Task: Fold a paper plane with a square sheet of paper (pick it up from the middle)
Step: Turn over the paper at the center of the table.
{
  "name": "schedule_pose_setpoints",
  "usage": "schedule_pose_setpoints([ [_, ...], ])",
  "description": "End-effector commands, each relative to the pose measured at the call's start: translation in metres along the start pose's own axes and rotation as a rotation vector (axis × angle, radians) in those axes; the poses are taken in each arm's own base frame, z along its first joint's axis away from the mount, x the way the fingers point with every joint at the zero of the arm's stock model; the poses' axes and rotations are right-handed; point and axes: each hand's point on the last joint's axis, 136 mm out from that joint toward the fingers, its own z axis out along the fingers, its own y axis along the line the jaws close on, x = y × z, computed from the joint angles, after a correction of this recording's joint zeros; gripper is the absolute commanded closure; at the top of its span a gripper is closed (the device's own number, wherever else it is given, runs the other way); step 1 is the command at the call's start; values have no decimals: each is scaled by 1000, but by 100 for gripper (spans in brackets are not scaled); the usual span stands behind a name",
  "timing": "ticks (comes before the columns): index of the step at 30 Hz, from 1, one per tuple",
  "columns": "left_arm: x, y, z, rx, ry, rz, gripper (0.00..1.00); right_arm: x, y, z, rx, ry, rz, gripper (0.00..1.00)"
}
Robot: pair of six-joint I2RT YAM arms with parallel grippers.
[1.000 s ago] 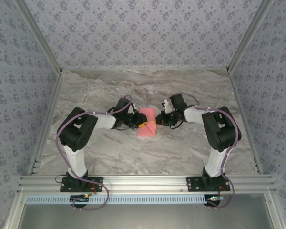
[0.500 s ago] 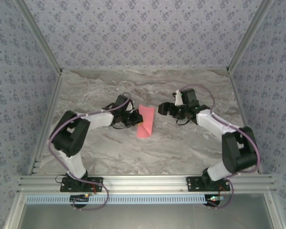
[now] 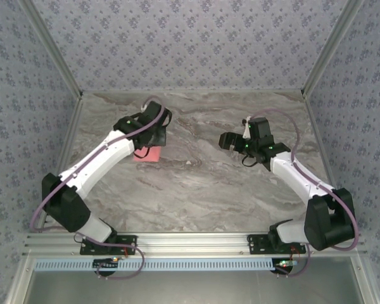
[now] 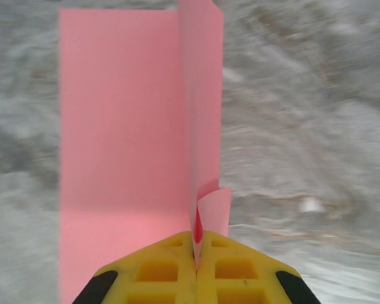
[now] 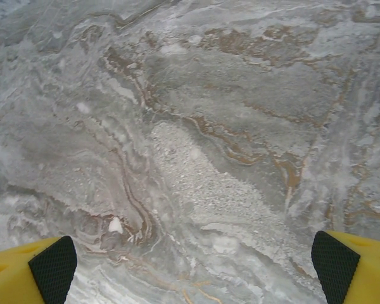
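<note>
paper: pink, folded, one flap upright, left of centre above table | table: grey marble | walls: blue floral print | left gripper: clamped on paper's fold | right gripper: jaws spread wide over bare marble, holding nothing

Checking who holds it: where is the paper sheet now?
In the top view the square sheet of paper hangs left of centre above the table, pinched by the shut left gripper, away from the right gripper.
</note>
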Motion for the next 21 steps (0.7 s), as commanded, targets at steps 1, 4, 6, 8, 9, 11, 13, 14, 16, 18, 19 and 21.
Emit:
schedule_pose_setpoints([
  [1, 7, 40, 11, -364, 22, 178, 95, 4, -19, -3, 84, -1, 40, 0],
  [4, 9, 34, 29, -534, 18, 254, 95, 5, -25, -3, 115, 2, 53, 0],
  [6, 11, 24, 42, -635, 18, 318, 95, 5, -29, -4, 138, 0, 66, 0],
  [8, 18, 8, 59, -679, 25, 383, 95, 5, -34, -5, 158, -2, 78, 0],
  [9, 23, -3, 69, -687, 28, 412, 95, 5, -37, -6, 165, 1, 86, 0],
  [11, 34, -24, 86, -668, 44, 446, 95, 6, -40, -6, 173, 2, 99, 0],
  [13, 48, -46, 101, -606, 62, 453, 95, 7, -44, -5, 182, 8, 110, 0],
  [14, 53, -55, 106, -573, 70, 448, 95, 7, -45, -5, 184, 11, 112, 0],
  [16, 65, -71, 116, -495, 99, 423, 95, 8, -49, -4, 197, 16, 121, 0],
  [18, 73, -80, 121, -447, 119, 403, 95, 10, -52, -4, 206, 20, 132, 0],
  [19, 77, -85, 124, -425, 129, 396, 94, 10, -54, -3, 209, 23, 136, 0],
  [21, 82, -92, 128, -395, 147, 389, 91, 11, -55, -3, 212, 25, 141, 0],
])
